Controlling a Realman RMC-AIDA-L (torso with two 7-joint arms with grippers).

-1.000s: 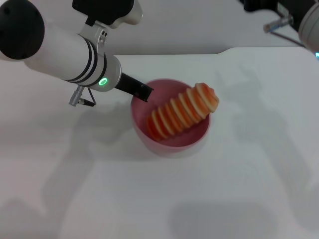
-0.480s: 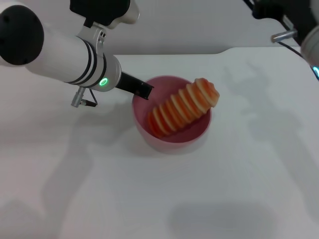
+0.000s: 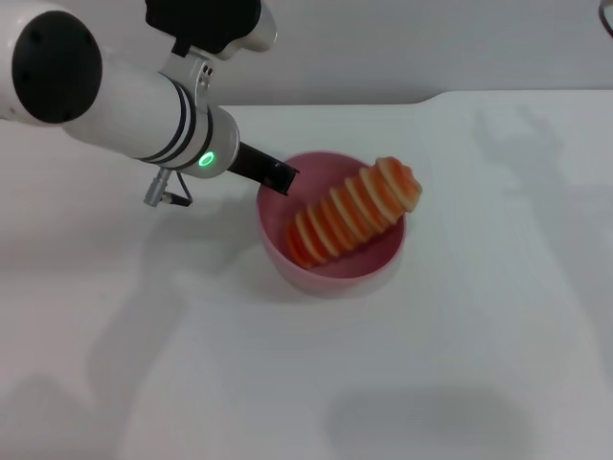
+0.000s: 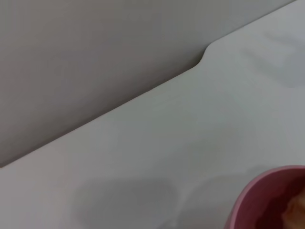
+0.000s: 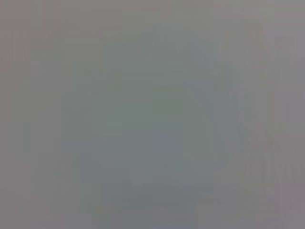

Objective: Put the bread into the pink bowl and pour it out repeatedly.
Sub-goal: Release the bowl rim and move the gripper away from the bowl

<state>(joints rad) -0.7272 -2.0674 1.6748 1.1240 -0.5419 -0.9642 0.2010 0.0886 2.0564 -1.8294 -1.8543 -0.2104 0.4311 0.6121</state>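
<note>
The pink bowl [image 3: 330,244] is taken as the landmark. It is seen standing upright on the white table [image 3: 431,364], near the middle of the head view.

The bread [image 3: 352,213] is found inside the bowl, laid at a slant. Its lower end is sunk toward the bowl's floor on the side nearer the robot's left. Its upper end is propped on the far right part of the rim and overhangs it slightly. Orange and cream stripes are seen across its ridges.

The left gripper [image 3: 276,176] is positioned at the bowl's rim on the robot's left, far side. A dark fingertip is seen touching or just overlapping that rim. Whether the rim is clamped cannot be told, as only one dark finger end is visible and the opposing finger is not made out. The white left forearm [image 3: 144,110], marked with a lit green ring, is extended from the gripper away from the bowl toward the robot's left.

In the left wrist view, a portion of the bowl [image 4: 267,200] is recorded at one corner, with bare table and the table's far edge beyond it.

The right gripper is not observed in any view. Only a featureless grey field is recorded in the right wrist view.
</note>
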